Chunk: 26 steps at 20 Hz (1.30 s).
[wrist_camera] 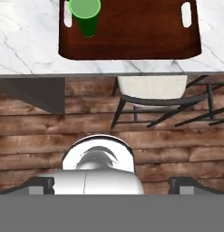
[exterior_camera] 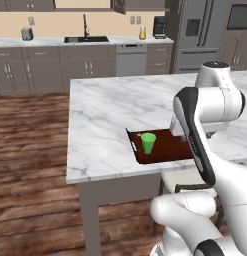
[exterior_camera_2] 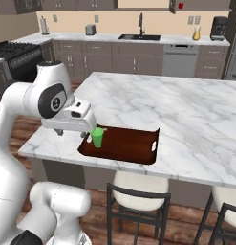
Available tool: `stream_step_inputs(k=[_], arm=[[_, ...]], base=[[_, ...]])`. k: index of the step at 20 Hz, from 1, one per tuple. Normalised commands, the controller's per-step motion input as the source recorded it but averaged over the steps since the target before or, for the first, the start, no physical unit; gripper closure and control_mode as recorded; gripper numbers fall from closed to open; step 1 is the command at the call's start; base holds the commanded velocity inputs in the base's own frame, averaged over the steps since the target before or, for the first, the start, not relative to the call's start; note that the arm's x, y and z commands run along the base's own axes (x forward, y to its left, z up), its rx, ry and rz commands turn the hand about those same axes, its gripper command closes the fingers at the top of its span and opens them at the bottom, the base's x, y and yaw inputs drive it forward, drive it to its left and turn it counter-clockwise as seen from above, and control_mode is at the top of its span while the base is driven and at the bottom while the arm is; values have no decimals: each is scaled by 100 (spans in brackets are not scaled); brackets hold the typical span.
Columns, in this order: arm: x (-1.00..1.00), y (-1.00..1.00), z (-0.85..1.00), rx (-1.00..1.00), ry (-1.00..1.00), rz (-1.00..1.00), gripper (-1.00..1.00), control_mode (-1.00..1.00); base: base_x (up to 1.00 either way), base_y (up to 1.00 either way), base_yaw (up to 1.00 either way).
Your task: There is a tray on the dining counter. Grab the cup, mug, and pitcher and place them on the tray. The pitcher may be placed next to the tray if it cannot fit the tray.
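The green cup (exterior_camera_2: pixel 97 137) (exterior_camera: pixel 148 142) (wrist_camera: pixel 85 15) stands upright on the left end of the dark reddish-brown tray (exterior_camera_2: pixel 131 146) (exterior_camera: pixel 167 150) (wrist_camera: pixel 136 31). The tray lies near the front edge of the marble dining counter (exterior_camera_2: pixel 186 110) (exterior_camera: pixel 105 115). My gripper (exterior_camera_2: pixel 71 134) (wrist_camera: pixel 112 185) hangs open and empty short of the counter's front edge. In the left base view my own arm covers it. The amber pitcher (exterior_camera_2: pixel 196 33) (exterior_camera: pixel 142 33) stands far off on the back worktop. A small red spot in the open wall cabinet looks like the mug (exterior_camera_2: pixel 180 5).
A cushioned stool (exterior_camera_2: pixel 138 191) (wrist_camera: pixel 152 88) stands under the counter's front edge, with a second stool (exterior_camera_2: pixel 224 210) to its right. The back wall holds a black sink (exterior_camera_2: pixel 138 37) and a coffee machine (exterior_camera_2: pixel 219 27), and a stove (exterior_camera_2: pixel 14 50) stands at the left side. Wooden floor lies left of the island.
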Motion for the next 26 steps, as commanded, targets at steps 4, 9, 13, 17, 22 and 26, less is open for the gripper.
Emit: stream_step_inputs(k=[4, 9, 13, 17, 22, 26], arm=[[0, 0, 0, 0, 0, 0, -100, 100], [0, 0, 0, 0, 0, 0, -100, 100], [0, 0, 0, 0, 0, 0, -100, 100], [0, 0, 0, 0, 0, 0, -100, 100], [0, 0, 0, 0, 0, 0, -100, 100], [0, 0, 0, 0, 0, 0, -100, 100]], base=[[-100, 5, -6], [-70, 93, 0], [-6, 100, 0], [0, 100, 0], [0, 100, 0], [1, 100, 0]])
